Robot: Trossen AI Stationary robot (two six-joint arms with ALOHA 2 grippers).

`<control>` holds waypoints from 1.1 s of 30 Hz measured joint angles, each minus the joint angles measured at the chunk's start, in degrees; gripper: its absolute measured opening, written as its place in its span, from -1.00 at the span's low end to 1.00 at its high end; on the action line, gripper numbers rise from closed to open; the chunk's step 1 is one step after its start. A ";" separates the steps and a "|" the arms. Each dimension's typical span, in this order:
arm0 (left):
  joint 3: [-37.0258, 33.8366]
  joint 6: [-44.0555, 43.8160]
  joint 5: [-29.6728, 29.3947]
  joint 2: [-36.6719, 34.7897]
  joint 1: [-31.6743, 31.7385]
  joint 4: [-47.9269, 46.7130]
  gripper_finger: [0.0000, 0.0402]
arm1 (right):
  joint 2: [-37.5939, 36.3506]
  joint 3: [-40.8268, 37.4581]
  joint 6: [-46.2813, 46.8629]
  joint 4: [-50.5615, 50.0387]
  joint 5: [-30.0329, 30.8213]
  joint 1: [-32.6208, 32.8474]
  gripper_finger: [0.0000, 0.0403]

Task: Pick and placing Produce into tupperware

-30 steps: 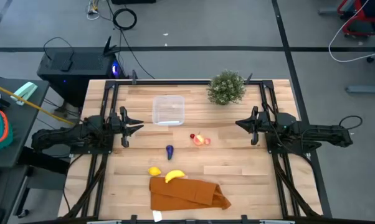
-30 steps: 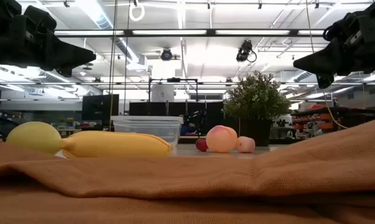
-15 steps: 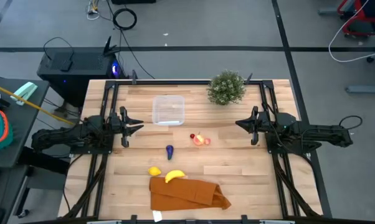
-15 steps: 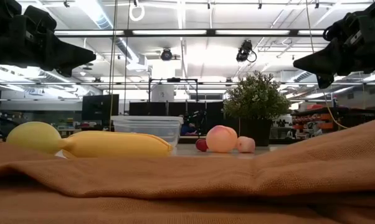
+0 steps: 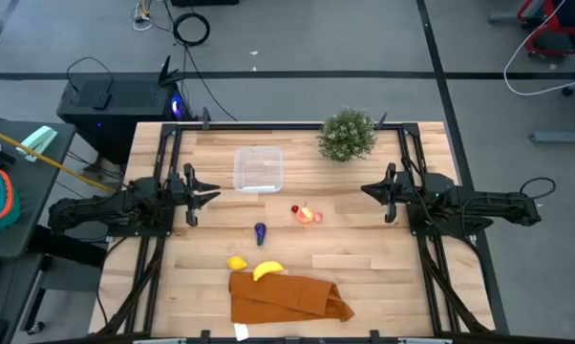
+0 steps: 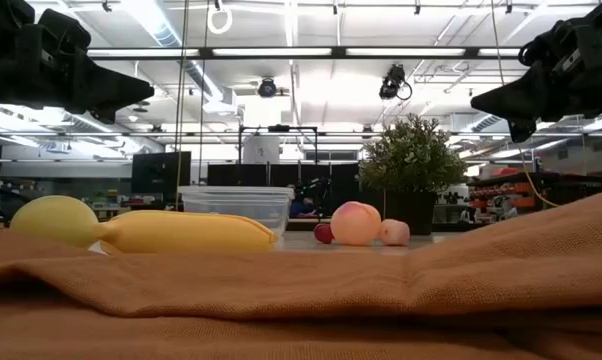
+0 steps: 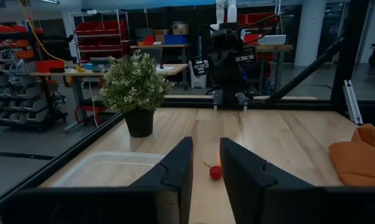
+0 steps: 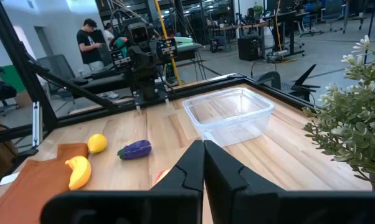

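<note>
The clear tupperware point(image 5: 258, 168) stands on its base near the table's far edge, with nothing in it. The red-peach fruit point(image 5: 309, 215) and the tiny red piece point(image 5: 294, 209) lie at mid-table, and the dark purple piece point(image 5: 260, 231) lies just nearer. The lemon point(image 5: 236, 263) and banana point(image 5: 267, 270) rest at the far edge of the orange-brown cloth point(image 5: 287, 298). My left gripper point(image 5: 211, 197) hovers at the table's left side, its fingers slightly apart point(image 7: 206, 171). My right gripper point(image 5: 369, 189) hovers at the right side, shut point(image 8: 204, 152). Neither holds anything.
A green potted plant point(image 5: 348, 134) stands at the far edge, right of the tupperware. Black frame rails run along the table's left and right sides. Bare wood lies between the grippers and around the fruit. A person point(image 8: 88, 40) stands in the room beyond the table.
</note>
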 joint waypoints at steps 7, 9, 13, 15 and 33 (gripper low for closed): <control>0.01 -0.01 0.01 -0.01 0.00 0.00 -0.59 | -0.02 0.01 0.00 -0.02 -0.01 0.00 -0.93; 0.01 -0.01 0.01 0.00 -0.01 0.00 -0.60 | -0.02 0.02 0.00 0.00 -0.02 0.02 -0.93; 0.00 0.00 0.02 -0.01 -0.01 0.00 -0.58 | -0.01 0.02 0.00 -0.01 -0.01 0.01 -0.93; 0.01 0.00 0.02 0.00 0.00 0.01 -0.57 | -0.02 0.00 0.00 -0.01 -0.02 0.02 -0.93; 0.01 -0.01 0.00 -0.01 0.00 0.00 -0.58 | -0.02 0.00 0.00 -0.02 0.00 0.00 -0.93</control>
